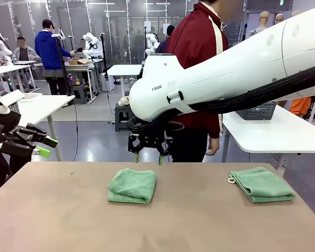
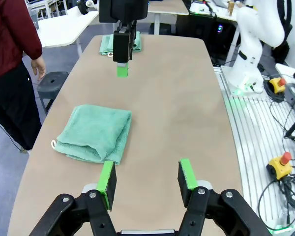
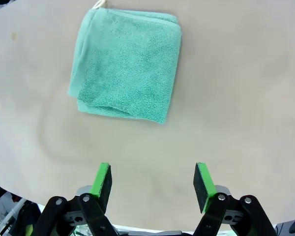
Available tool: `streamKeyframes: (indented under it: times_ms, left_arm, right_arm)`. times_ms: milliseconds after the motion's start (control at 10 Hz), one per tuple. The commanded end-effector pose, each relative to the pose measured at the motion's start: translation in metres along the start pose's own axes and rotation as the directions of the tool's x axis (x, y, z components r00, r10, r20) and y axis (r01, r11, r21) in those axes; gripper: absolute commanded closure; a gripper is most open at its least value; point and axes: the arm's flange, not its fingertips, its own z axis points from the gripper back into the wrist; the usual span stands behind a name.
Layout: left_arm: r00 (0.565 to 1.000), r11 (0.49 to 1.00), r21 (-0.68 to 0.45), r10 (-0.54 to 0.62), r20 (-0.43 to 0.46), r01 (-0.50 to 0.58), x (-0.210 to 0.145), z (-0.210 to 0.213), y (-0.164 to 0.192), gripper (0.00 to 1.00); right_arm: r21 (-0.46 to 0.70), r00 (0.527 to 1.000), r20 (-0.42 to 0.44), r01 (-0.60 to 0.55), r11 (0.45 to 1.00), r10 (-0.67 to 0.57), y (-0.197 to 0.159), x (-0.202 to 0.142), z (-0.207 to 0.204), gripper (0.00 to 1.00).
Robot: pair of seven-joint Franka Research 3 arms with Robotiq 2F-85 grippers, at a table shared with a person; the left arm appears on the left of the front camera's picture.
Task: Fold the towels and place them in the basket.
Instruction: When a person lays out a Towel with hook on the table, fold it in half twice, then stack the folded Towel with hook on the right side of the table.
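Two folded mint terry towels on the matte tan worktop [image 1: 199,226]: centre towel [image 1: 132,186] a soft square, right towel [image 1: 262,184] with pale loop at its corner. Right tool [image 1: 148,152] open above centre towel; left tool [image 1: 43,147] open, empty, at the left edge.

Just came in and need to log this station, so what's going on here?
Nothing is being held right now. Two folded mint-green towels lie on the brown table: the middle towel and the right-hand towel. The right end effector hangs open above the middle towel. The left end effector is open too, off at the table's left edge. A person in a dark red top stands at the far side, handling nothing.
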Motion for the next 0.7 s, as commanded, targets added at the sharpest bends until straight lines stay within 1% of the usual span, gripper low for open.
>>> streamKeyframes:
  times_ms: [0, 600]
  left_arm:
    - [1.000, 1.000, 0.008, -0.009, 0.016, 0.009, 0.0017, 0.0003, -0.0001, 0.35]
    - [1.000, 1.000, 0.008, -0.009, 0.016, 0.009, 0.0017, 0.0003, -0.0001, 0.35]
  right_arm:
    - [-0.005, 1.000, -0.004, 0.013, 1.000, -0.013, 0.0001, 0.0002, 0.0021, 0.16]
    - [-0.005, 1.000, -0.004, 0.013, 1.000, -0.013, 0.0001, 0.0002, 0.0021, 0.16]
